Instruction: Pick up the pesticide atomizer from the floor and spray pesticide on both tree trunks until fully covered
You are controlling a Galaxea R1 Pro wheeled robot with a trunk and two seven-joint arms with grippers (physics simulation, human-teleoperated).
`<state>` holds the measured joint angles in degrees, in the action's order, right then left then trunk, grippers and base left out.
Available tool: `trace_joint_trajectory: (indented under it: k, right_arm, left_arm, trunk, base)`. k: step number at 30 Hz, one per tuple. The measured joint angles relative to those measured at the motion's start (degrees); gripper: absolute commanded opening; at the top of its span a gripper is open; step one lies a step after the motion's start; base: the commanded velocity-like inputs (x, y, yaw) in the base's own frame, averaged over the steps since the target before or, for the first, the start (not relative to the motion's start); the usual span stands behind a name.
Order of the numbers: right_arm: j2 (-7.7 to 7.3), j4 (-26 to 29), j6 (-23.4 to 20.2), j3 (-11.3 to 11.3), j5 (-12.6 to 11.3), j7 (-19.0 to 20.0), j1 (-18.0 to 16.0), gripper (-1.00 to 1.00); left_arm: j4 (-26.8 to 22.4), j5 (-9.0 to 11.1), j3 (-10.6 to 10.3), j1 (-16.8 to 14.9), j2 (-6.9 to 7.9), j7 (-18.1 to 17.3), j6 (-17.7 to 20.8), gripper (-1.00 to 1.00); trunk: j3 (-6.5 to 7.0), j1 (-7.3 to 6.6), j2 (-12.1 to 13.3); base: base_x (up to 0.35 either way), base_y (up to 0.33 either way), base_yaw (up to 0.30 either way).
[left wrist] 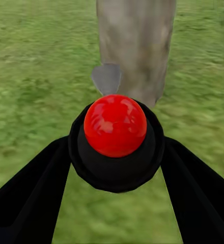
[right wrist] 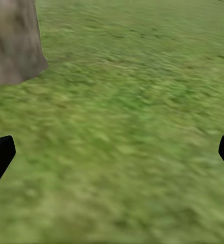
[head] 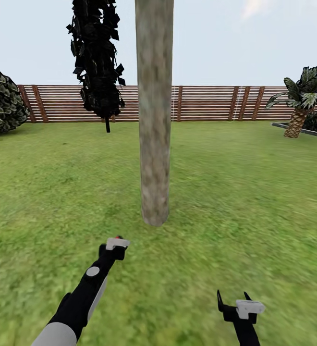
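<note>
A thick beige-grey tree trunk [head: 153, 120] rises from the grass [head: 235, 202] straight ahead, with its crown above the frame. My left gripper [head: 115, 245] is shut on the pesticide atomizer [head: 118, 238] a short way in front of the trunk's base. In the left wrist view the atomizer [left wrist: 115, 127] is a black body with a shiny red ball on top. It sits between the two black fingers [left wrist: 30, 198], and its grey nozzle [left wrist: 107, 79] points at the trunk [left wrist: 135, 46]. My right gripper [head: 233, 300] hangs open and empty low over the grass, with the trunk base [right wrist: 12, 46] off to one side.
A brown slat fence [head: 201, 103] closes the lawn at the back. A narrow black tree [head: 97, 57] stands behind and left of the trunk, and a dark leafy bush [head: 0, 101] sits at the far left. At the far right are a small palm [head: 300, 103] and a grey kerb [head: 298, 130].
</note>
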<state>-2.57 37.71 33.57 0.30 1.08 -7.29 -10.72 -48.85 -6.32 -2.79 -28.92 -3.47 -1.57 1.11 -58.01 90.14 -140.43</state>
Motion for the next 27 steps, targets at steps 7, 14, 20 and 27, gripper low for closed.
trace_joint_trajectory:
  k: [7, 14, 20, 27]
  right_arm:
    - [-0.58, 3.7, -1.0, 0.0, 5.4, 0.1, -0.2, 1.0]
    - [0.07, 13.4, -15.0, 4.2, 16.9, 12.5, -2.3, 1.0]
    - [0.02, 19.1, -24.7, 5.0, 17.7, 19.4, -2.6, 1.0]
    - [-0.53, 27.8, -35.0, 5.2, 18.2, 32.7, -3.3, 1.0]
  left_arm:
    - [0.1, -0.4, -4.9, -0.4, 0.74, -2.6, 3.6, -1.0]
    - [0.5, -6.6, -5.6, -0.5, 4.73, -22.0, 4.8, -1.0]
    - [0.5, -7.9, -5.5, -0.2, 8.65, -30.5, 4.9, -1.0]
    - [0.5, -11.9, -5.6, -0.6, 11.96, -38.8, 8.5, -1.0]
  trunk:
    - [0.0, 0.0, 0.0]
    - [0.0, 0.0, 0.0]
    - [0.0, 0.0, 0.0]
    - [0.01, 0.0, 0.0]
  base:
    - [0.0, 0.0, 0.0]
    - [0.0, 0.0, 0.0]
    - [0.0, 0.0, 0.0]
    - [0.0, 0.0, 0.0]
